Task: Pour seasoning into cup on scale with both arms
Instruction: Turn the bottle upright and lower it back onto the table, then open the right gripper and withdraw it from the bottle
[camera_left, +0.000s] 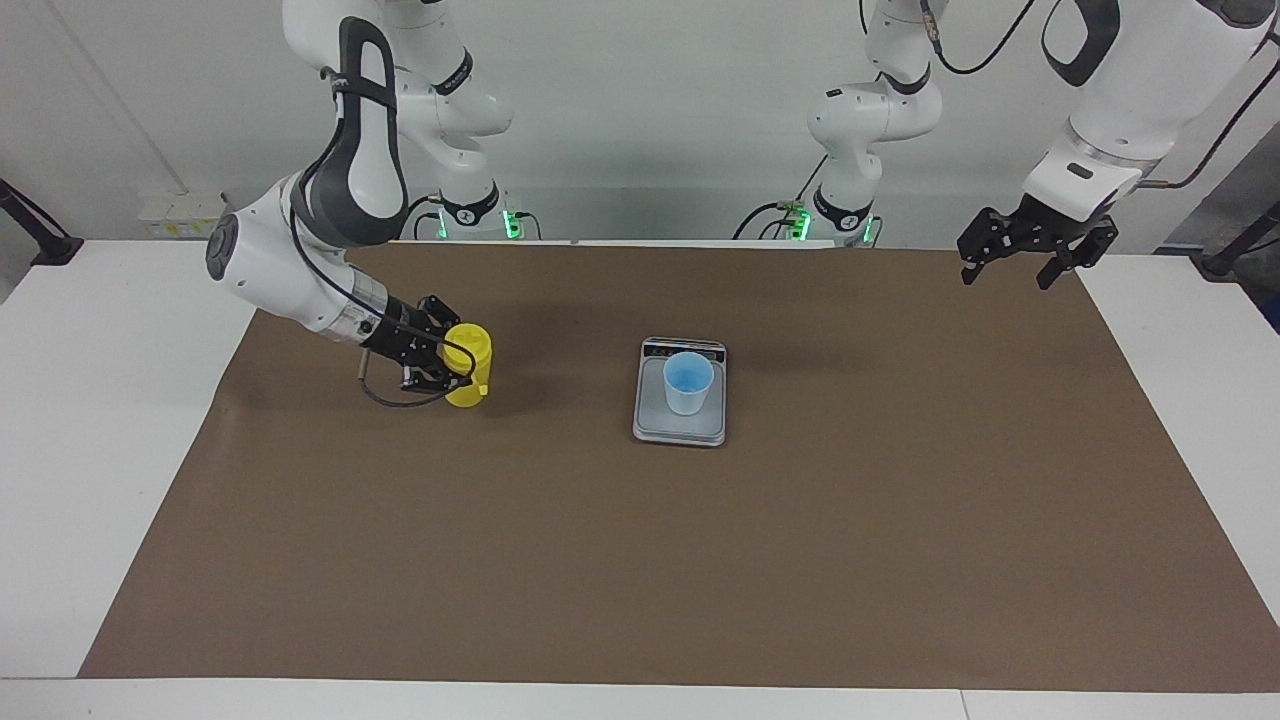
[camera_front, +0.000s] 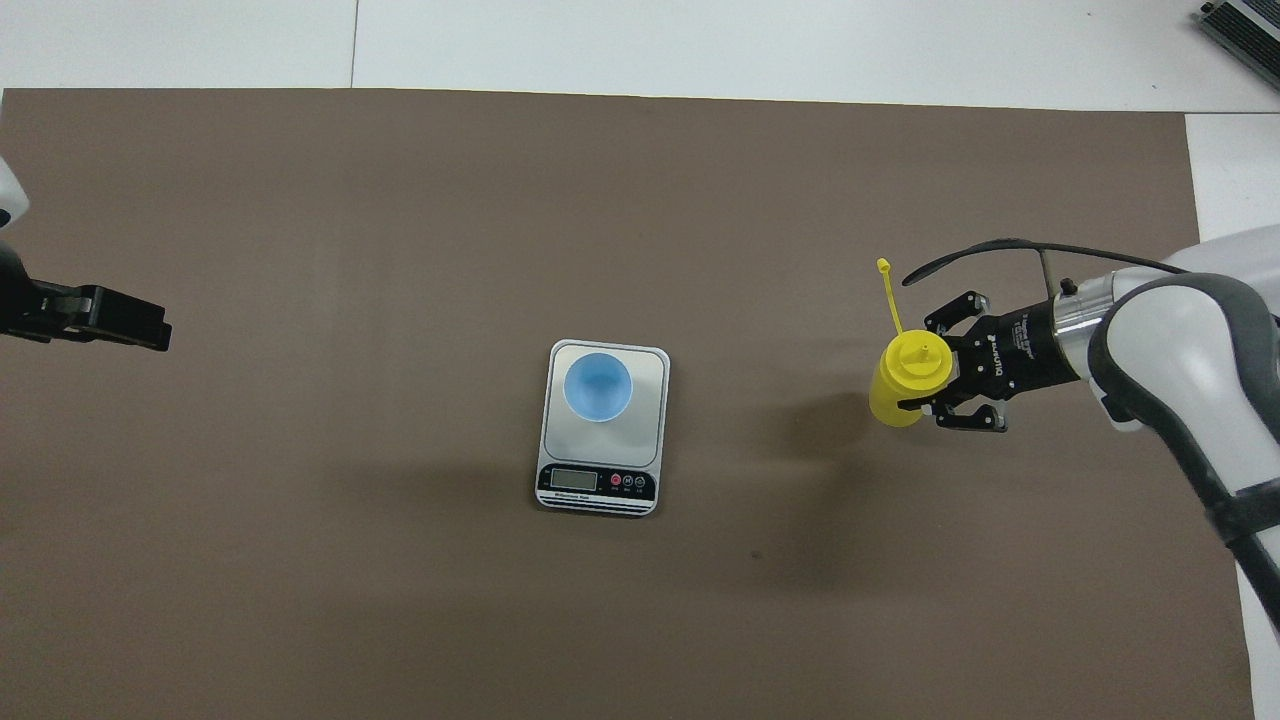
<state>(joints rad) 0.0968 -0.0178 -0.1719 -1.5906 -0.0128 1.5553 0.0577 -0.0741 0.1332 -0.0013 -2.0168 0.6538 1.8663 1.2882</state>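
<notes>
The yellow seasoning bottle (camera_left: 470, 378) is held tilted above the brown mat toward the right arm's end of the table, its tethered tip sticking out; it also shows in the overhead view (camera_front: 903, 388). My right gripper (camera_left: 466, 362) reaches in slanting down from the side and is shut on the bottle, one finger on each side (camera_front: 920, 366). The light blue cup (camera_left: 688, 382) stands on the silver-grey scale (camera_left: 680, 428) at the mat's middle, with the cup (camera_front: 597, 387) on the plate's part farther from the robots and the scale's (camera_front: 651, 440) display nearer them. My left gripper (camera_left: 1007, 278) waits open in the air over the mat's edge at the left arm's end (camera_front: 140, 325).
The brown mat (camera_left: 640, 560) covers most of the white table (camera_left: 100, 450). Only the scale and cup stand on it.
</notes>
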